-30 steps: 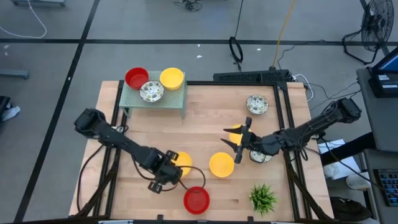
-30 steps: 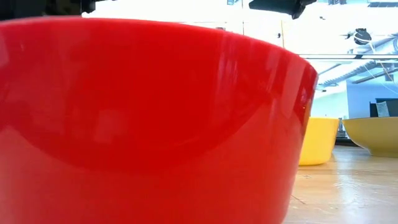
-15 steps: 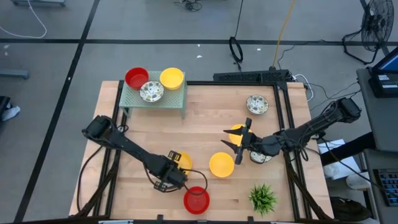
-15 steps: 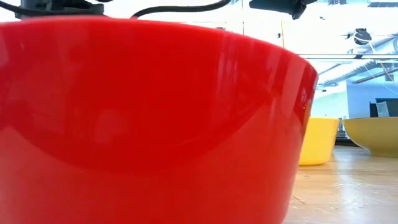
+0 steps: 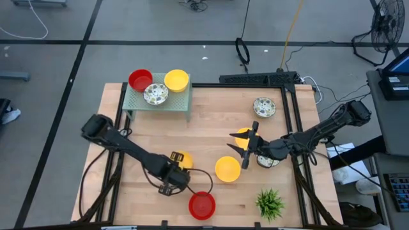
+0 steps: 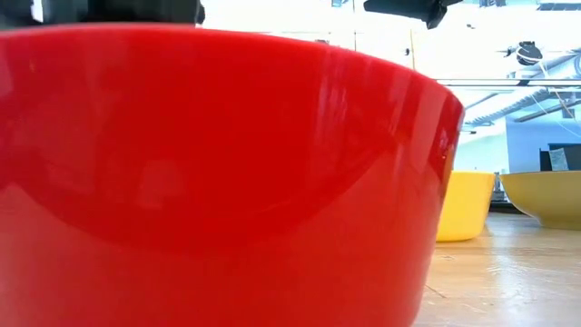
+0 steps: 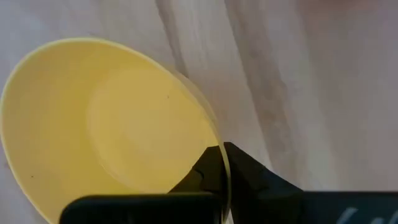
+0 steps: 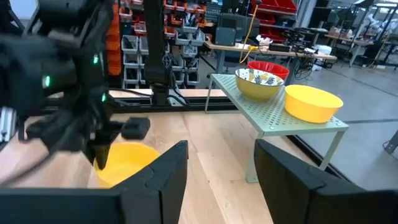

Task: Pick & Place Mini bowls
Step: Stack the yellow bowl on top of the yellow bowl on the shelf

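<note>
While three bowls sit on the shelf (image 5: pixel 160 101), we pinch a yellow bowl's (image 5: pixel 181 159) rim with the left gripper (image 7: pixel 222 167); the right gripper (image 5: pixel 246 145) waits spread, six bowls left.

A plain yellow bowl (image 7: pixel 106 124) is sitting on pale wood (image 7: pixel 323 93); a red bowl (image 5: pixel 202 206) is showing nearby.

Green plant (image 5: pixel 270 202) on wooden table (image 5: pixel 211 134) across from perforated shelf (image 5: pixel 163 103)
</note>
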Motion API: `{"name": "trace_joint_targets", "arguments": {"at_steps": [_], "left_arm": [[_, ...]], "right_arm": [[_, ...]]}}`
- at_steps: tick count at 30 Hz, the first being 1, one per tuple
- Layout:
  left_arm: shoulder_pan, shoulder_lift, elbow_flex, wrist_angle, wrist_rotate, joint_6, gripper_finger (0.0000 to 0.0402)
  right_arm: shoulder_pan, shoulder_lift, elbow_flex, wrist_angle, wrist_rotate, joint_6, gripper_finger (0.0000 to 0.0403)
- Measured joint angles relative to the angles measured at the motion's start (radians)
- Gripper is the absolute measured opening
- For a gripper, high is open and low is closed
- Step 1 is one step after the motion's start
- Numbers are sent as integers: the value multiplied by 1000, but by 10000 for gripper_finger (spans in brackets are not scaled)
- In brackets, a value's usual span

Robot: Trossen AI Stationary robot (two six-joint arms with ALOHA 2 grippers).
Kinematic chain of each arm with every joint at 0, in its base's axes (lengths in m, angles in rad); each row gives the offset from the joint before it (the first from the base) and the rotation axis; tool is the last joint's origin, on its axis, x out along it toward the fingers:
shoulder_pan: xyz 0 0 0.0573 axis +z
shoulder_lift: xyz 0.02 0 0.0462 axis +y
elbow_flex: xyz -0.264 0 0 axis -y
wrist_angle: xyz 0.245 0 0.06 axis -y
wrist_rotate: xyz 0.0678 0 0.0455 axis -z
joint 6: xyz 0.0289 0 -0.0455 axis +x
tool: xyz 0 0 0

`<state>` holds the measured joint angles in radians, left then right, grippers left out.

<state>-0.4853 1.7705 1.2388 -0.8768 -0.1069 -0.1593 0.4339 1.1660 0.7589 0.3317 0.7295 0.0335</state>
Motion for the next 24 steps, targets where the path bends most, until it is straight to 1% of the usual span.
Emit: {"name": "trace_joint_targets", "arguments": {"at_steps": [3,5,7,10,13,19,22,24], "left_arm": [[10,-88,0,3,-33,-8,9],[22,-157,0,15,-87,-8,6],[39,-223,0,19,-157,-7,5],[77,-312,0,34,-292,2,8],[144,-380,0,80,-393,57,5],[355,-454,0,197,-448,238,5],[487,-464,0,236,-438,301,5],[577,-463,1,249,-409,319,7]], "right_arm": [[0,0,0,0,-1,42,171],[0,0,0,0,-1,59,171],[0,0,0,0,-1,59,171],[-1,0,0,0,-1,59,171],[-2,0,0,0,-1,59,171],[-2,0,-4,0,-1,60,171],[-2,0,-22,0,-1,81,171],[-2,0,-36,-1,0,94,171]]}}
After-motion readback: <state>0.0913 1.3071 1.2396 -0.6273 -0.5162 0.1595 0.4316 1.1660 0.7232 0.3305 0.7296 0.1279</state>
